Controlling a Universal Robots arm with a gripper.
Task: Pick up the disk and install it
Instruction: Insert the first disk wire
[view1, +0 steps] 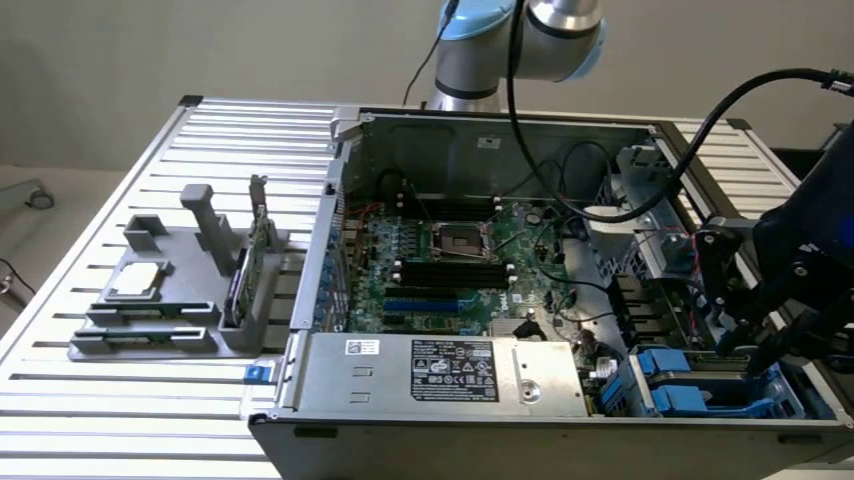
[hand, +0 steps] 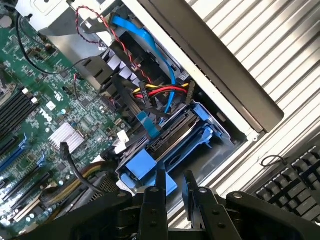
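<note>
Disk (hand: 167, 134) in its blue rails, lying in the drive bay (hand: 220, 155) at the near corner of the case (view1: 320, 300), on the exterior view's right. Looks slotted in; can't confirm fully seated. Gripper (hand: 174, 176) right at the carrier's blue end tab (hand: 145, 169). Can't tell whether clamped on it or clear of it.

Risks, as judged:
- Red-yellow-black power leads (hand: 160, 91) and blue data cable (hand: 150, 42) bunched just past the disk's far end. Could get pinched or snagged on any push along the rails, or foul the connector.
- Risk of binding the rails against the bay walls on a skewed push.
- Black hose (view1: 694, 135) draped from the arm across the open case. Could catch on the rim or on the leads below.

Room: tight sideways. Case side wall (hand: 215, 75) just beside the bay, motherboard (hand: 40, 110) and more wiring on the other side. Free only straight up through the open top.
</note>
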